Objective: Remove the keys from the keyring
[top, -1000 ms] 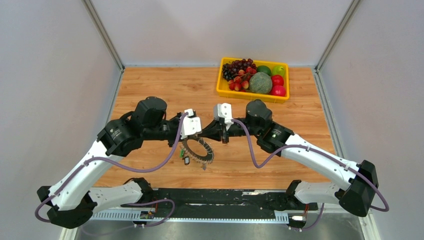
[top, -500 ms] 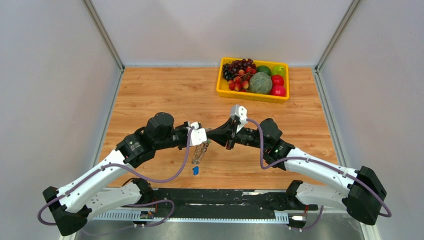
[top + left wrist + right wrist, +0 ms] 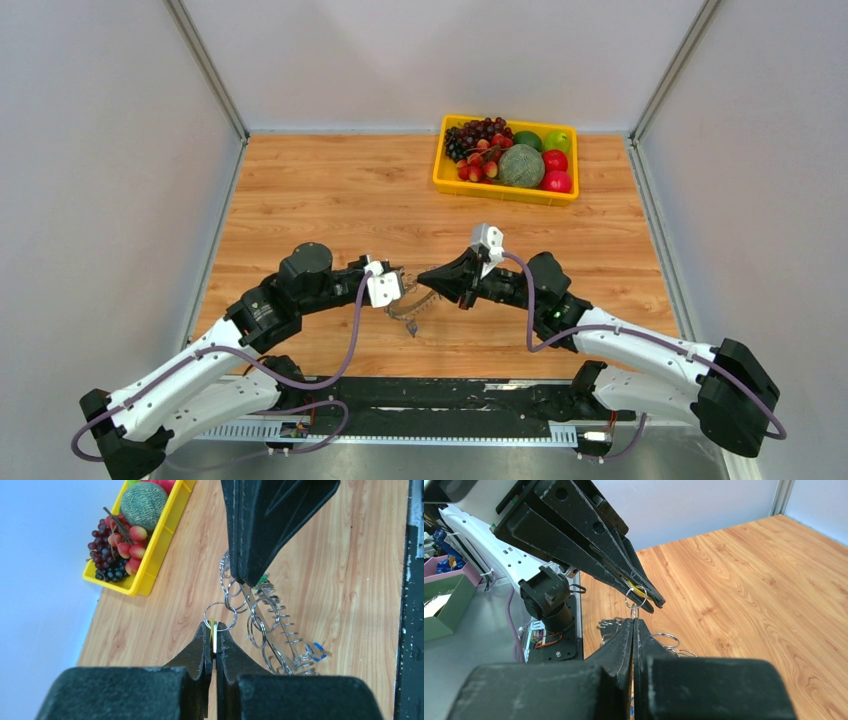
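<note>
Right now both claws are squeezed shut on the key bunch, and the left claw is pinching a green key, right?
Not quite. The key pinched by the left gripper is yellow, not green, as the left wrist view shows. The rest holds: the right gripper is shut too, on the keyring.

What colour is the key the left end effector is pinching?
Yellow. The key sits edge-on in the left end effector, and it shows best in the left wrist view.

— What stands far right on the light-brown wooden table (image 3: pixel 320 200)?
— A yellow rectangular plastic tray (image 3: pixel 500 191), holding dark purple grapes (image 3: pixel 470 133), a netted green melon (image 3: pixel 521 165) and round red fruits (image 3: pixel 556 160).
</note>
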Controlling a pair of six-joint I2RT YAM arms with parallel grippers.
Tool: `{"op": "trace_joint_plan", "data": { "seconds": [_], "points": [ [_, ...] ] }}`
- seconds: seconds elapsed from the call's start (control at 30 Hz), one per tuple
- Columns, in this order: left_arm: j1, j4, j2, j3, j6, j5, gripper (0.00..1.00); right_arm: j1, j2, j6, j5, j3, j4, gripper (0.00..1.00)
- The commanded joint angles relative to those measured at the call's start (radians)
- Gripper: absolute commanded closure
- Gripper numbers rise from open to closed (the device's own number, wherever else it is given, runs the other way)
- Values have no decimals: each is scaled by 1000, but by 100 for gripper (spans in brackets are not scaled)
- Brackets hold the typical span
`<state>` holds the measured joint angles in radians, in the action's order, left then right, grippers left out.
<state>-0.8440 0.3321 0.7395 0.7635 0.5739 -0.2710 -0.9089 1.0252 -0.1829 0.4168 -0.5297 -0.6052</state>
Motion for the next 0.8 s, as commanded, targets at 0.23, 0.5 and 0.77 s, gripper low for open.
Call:
{"op": "trace_joint_plan", "data": {
  "seconds": [0.23, 0.5, 0.77],
  "points": [
    [12, -67, -22, 3, 25, -53, 100, -5, 53, -8, 48, -67, -130, 100],
    [11, -73, -48, -5, 42, -45, 100, -11, 44, 107, 71, -118, 69, 64],
    [12, -70, -61, -8, 55, -91, 100, -21, 72, 266, 105, -198, 223, 64]
  ]
}}
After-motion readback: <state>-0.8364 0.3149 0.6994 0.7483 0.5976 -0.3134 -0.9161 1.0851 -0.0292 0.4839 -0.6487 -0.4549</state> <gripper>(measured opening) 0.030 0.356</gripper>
